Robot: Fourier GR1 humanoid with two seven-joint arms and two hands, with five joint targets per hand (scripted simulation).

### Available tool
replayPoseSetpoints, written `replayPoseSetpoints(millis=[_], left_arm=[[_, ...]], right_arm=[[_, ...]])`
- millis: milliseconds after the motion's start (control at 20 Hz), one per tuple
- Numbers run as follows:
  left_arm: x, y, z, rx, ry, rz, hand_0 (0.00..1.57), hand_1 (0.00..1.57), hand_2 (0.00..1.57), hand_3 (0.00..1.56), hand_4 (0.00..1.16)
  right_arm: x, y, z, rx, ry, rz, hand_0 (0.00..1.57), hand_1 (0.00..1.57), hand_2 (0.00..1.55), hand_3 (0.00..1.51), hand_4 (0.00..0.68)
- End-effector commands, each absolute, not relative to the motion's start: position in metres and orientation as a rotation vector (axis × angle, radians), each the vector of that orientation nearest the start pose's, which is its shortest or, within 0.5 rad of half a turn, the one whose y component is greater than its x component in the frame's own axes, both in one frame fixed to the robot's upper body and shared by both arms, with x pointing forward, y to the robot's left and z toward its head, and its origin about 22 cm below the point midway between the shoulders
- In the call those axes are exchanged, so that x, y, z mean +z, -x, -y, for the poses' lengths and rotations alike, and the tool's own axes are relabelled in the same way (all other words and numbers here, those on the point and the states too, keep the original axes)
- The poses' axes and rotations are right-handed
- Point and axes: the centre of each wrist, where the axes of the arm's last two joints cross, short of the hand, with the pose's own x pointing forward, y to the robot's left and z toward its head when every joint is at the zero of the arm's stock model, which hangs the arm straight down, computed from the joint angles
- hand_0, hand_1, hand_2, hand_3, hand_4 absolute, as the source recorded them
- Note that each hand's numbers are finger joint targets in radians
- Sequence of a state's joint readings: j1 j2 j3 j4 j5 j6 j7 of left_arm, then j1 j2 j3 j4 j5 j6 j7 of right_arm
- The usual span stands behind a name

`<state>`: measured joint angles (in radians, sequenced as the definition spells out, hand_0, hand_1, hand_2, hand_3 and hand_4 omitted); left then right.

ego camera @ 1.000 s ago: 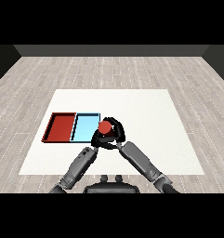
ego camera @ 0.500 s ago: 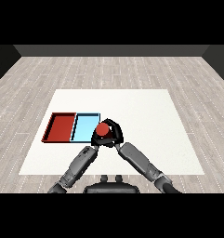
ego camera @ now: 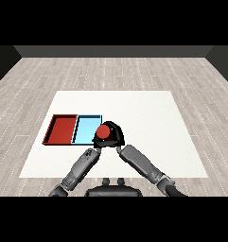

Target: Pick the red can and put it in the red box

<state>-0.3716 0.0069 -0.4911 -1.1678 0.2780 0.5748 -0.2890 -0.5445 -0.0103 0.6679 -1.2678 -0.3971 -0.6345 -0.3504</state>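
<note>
red tray [ego camera: 63, 130] far left on the counter [ego camera: 148, 113] | blue tray [ego camera: 86, 128] beside it | left robot hand [ego camera: 97, 142] low, fingers unclear | red can [ego camera: 104, 132] at blue tray's right edge, right robot hand [ego camera: 114, 134] curled round it | carry across the blue tray, keep it upright, release inside the red rim

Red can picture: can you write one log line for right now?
round red can: held | right hand: curled round it | position: at light blue tray's right edge | red tray: nothing inside

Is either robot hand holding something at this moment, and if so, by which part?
Yes. The right robot hand is curled round the side of the red can, leaving its top showing. Whether the left robot hand grips anything cannot be told.
</note>
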Motion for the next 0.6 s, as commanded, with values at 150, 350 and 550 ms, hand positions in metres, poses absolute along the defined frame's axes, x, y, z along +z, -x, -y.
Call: replayPoseSetpoints(millis=[150, 350, 550], left_arm=[[0.008, -0.299, -0.101, 0.052, -0.027, 1.762, 1.57, 1.57, 1.53, 1.43, 0.97], [-0.003, -0.290, -0.084, 0.053, -0.046, 1.776, 1.57, 1.57, 1.53, 1.45, 1.12], [-0.004, -0.290, -0.084, 0.053, -0.046, 1.776, 1.57, 1.57, 1.53, 1.45, 1.12]], right_arm=[[0.040, -0.285, 0.045, 0.047, -0.297, 1.899, 1.45, 1.45, 1.44, 1.38, 0.597], [0.045, -0.282, 0.036, 0.091, -0.265, 1.902, 0.00, 0.00, 0.00, 0.00, 0.000], [0.046, -0.281, 0.037, 0.126, -0.254, 1.901, 0.00, 0.00, 0.00, 0.00, 0.000]])
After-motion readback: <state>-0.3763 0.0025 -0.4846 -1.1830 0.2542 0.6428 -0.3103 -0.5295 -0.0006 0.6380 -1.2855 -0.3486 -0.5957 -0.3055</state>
